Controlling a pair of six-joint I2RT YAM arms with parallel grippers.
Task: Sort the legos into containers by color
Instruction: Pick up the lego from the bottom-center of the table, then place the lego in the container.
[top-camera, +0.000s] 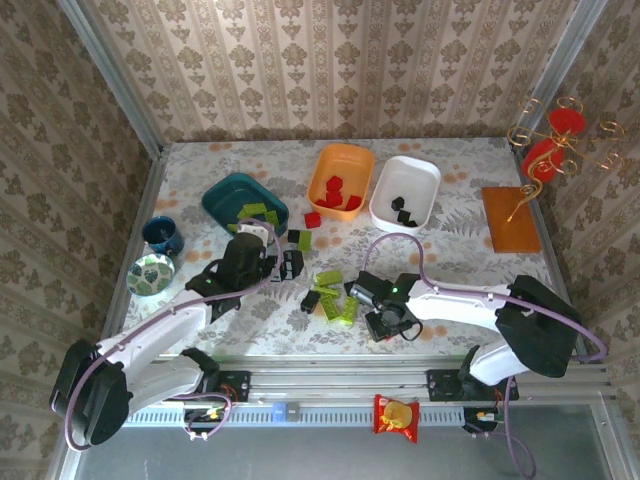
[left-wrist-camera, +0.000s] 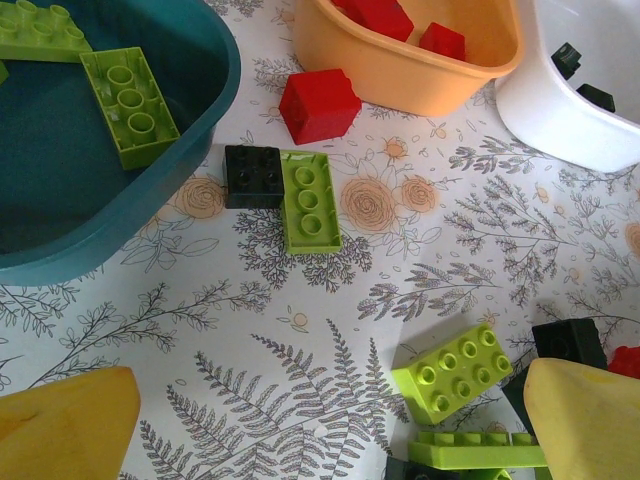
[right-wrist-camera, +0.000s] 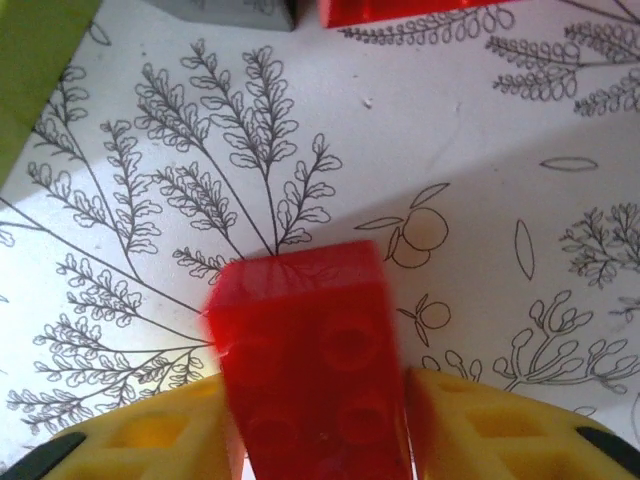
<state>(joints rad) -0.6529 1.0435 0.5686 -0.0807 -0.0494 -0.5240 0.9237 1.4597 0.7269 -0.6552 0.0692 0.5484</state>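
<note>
Since the red brick (right-wrist-camera: 300, 330) sits between the yellow pads (right-wrist-camera: 150, 440) of the right tool (right-wrist-camera: 318, 445), with both pads touching its long side walls, I judge that tool clamped on it, low over the bench (right-wrist-camera: 480, 150) at the near right edge of the pile (top-camera: 335, 292). Whether the brick rests on the bench or hangs just clear of it I cannot tell. It is hard, light, smooth plastic. It will not give under the pads, but it can slip or swing if held near one end. The flat side walls near the middle are the place to hold, as here, and not the studded top.

Left of the pile, which is lime and black bricks lying close together, the left tool (left-wrist-camera: 325, 430) stands with its jaws wide apart and nothing between them.

Just beyond it a black brick (left-wrist-camera: 252, 176) and a lime brick (left-wrist-camera: 310, 200) lie touching, side by side, right beside the teal tub (left-wrist-camera: 60, 150). The black one lies studs up, the lime one upside down, with their side walls free on the outer faces only, so the shared face calls for a nudge or a grip across the short ends. A spare red brick (left-wrist-camera: 318, 105) lies a little farther on, near the orange tub (left-wrist-camera: 420, 80).

Farthest off, the tubs stand in a row. The teal one has lime bricks in it, the orange one has red, and the white tub (left-wrist-camera: 570, 130) has black.
</note>
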